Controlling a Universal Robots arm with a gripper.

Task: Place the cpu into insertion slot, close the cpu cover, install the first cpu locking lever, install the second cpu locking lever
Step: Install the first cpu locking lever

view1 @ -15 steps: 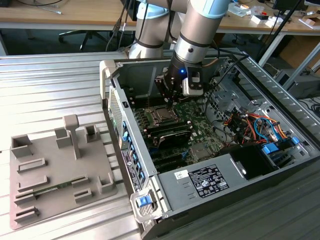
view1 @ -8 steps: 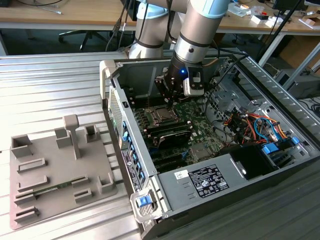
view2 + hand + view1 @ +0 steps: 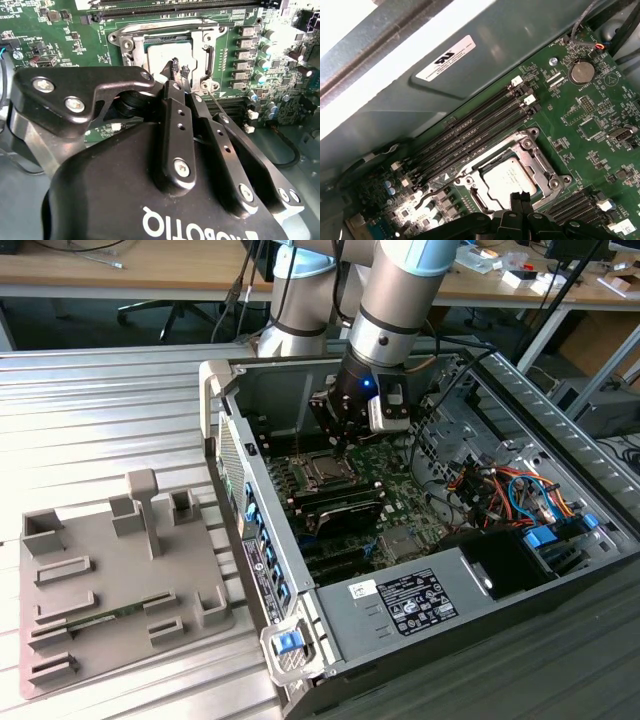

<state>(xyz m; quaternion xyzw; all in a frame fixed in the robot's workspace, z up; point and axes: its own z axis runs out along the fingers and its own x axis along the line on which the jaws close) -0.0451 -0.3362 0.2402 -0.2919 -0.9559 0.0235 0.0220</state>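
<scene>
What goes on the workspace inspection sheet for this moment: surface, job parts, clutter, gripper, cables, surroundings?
Surface: ribbed metal table carrying an open black computer case; green motherboard inside.
Job's things: small silver-tan square cpu sits in the dark square insertion slot; thin silver frame cpu cover lies flat over it; whether it is locked cannot be told.
Clutter: grey fixture plate with raised blocks, at the exterior view's left of the case.
Gripper: black gripper, fingertips together, at the insertion slot's edge.
Cables: orange, red and blue cable bundle inside the case, apart from the slot.
Surroundings: wooden desks behind the table.
</scene>
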